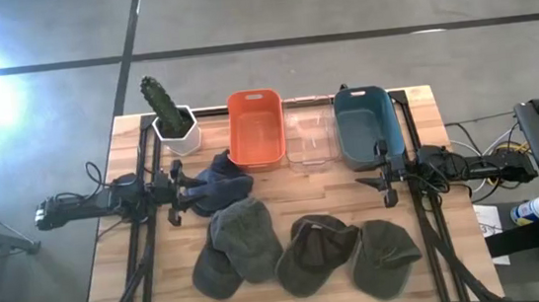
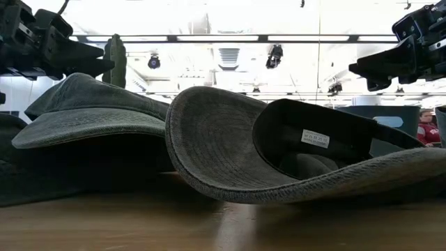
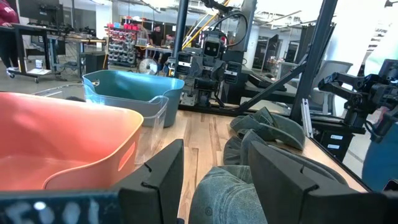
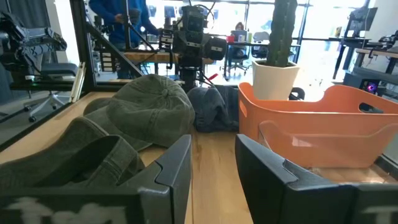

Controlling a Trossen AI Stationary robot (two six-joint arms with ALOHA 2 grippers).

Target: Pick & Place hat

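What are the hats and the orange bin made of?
The green hats look like soft washed cotton cloth: matte, faded, with visible weave, seams and a sewn-in tag. The blue hat looks like denim, crumpled and floppy. The orange bin seems to be plastic: smooth, slightly shiny, with a molded handle slot.

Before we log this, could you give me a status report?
Left gripper open beside blue hat. Right gripper open, empty. The green hats untouched. Nothing blocking.
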